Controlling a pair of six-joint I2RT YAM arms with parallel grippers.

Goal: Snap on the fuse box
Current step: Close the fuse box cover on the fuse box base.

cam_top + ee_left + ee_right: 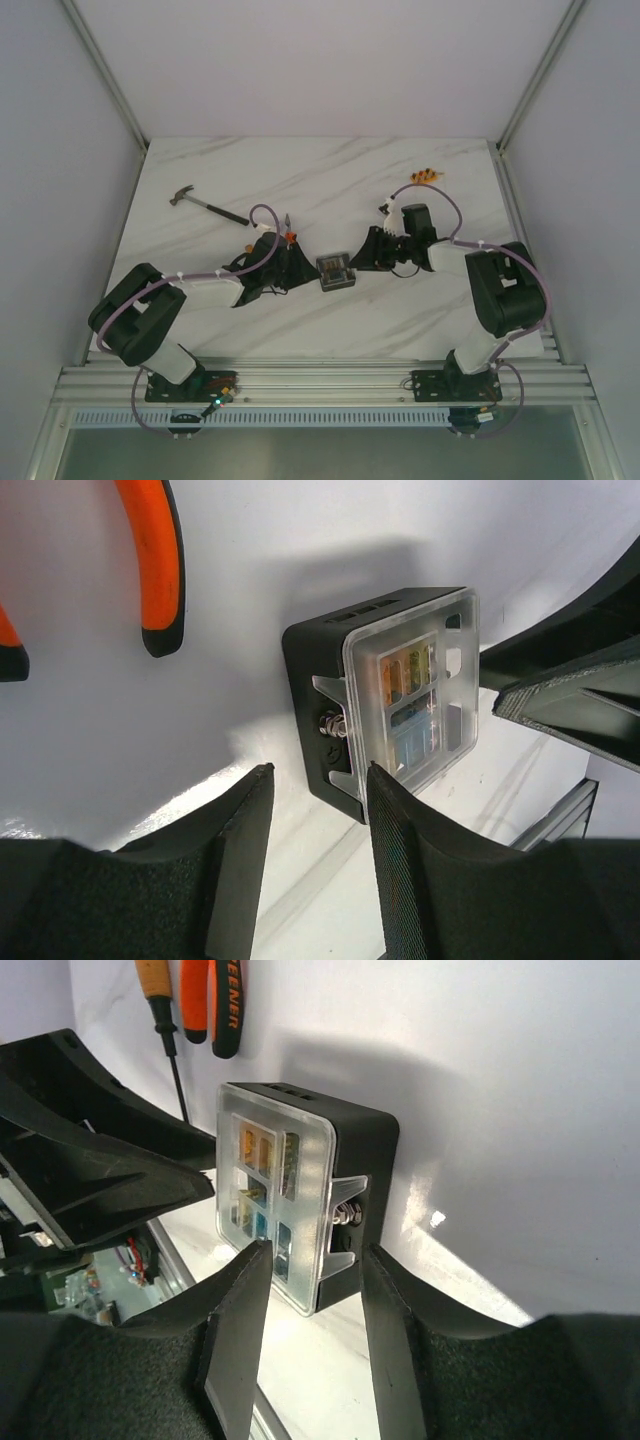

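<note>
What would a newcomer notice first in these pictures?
The black fuse box with its clear lid sits in the middle, the left gripper and the right gripper open on either side of it. A hammer lies at the far left, and orange-handled pliers beside the left gripper.

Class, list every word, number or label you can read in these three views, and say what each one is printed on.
"EENER": orange letters on the black part of the pliers handle, with the start of the word cut off at the picture's edge.
Small black square plastic fuse box with a clear lid: any marks on the coloured fuses are too small to read.
Top view: nothing legible.
</note>
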